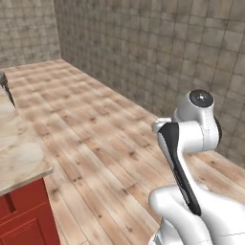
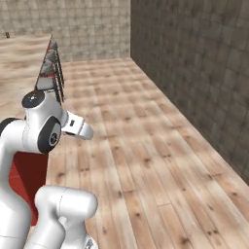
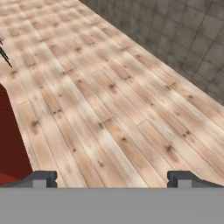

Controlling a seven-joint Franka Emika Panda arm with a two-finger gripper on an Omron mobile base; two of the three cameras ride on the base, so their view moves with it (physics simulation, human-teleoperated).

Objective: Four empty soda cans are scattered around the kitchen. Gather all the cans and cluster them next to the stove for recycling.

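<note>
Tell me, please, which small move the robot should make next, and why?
Probably turn the base left, toward the counter. The open gripper holds nothing and faces bare plank floor and tiled wall. No can or stove is in sight; the red cabinet suggests the kitchen lies that way.

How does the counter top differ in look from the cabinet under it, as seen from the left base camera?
The counter top is pale beige-brown marble with soft veins; the cabinet is plain deep red. The counter top lies flat and juts out a little past the cabinet, whose front stands upright and has framed panels. Both belong to one kitchen unit at the left, standing on the plank floor.
</note>
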